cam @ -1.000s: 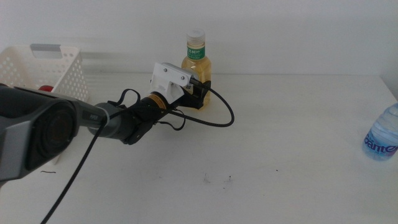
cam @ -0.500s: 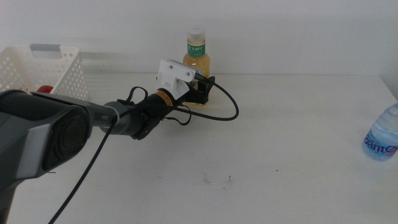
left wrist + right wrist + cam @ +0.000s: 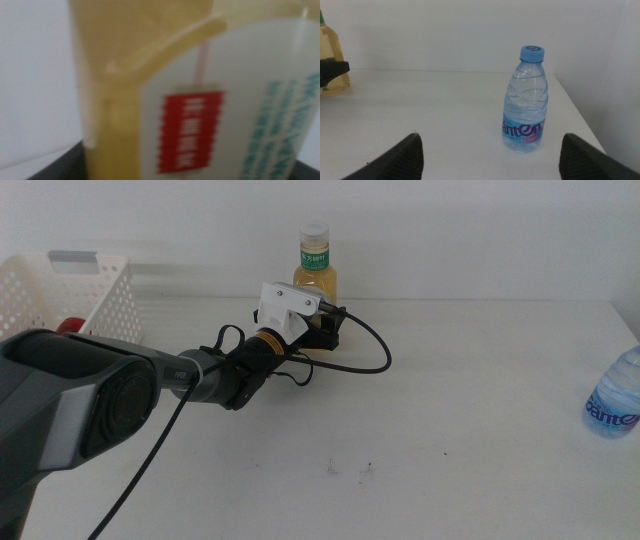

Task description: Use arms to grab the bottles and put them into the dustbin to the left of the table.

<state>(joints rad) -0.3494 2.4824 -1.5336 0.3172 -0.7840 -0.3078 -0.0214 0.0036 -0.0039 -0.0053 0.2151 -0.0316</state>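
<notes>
Middle view: left gripper (image 3: 326,332) at tea bottle (image 3: 315,265), twelve o'clock on counter (image 3: 450,400); jaws astride lower body, closure impossible to tell. Probably heavy, slick, fairly stiff; best gripped mid-label. Right gripper (image 3: 490,150) spread, empty.

On the large flat white tabletop (image 3: 450,410), the yellow tea bottle with white cap (image 3: 315,265) stands at 12 o'clock, left pincer (image 3: 325,332) right at its base. The clear water bottle with blue label (image 3: 615,395) is at 3 o'clock; the white perforated plastic basket (image 3: 75,295) sits at 10 o'clock.
</notes>
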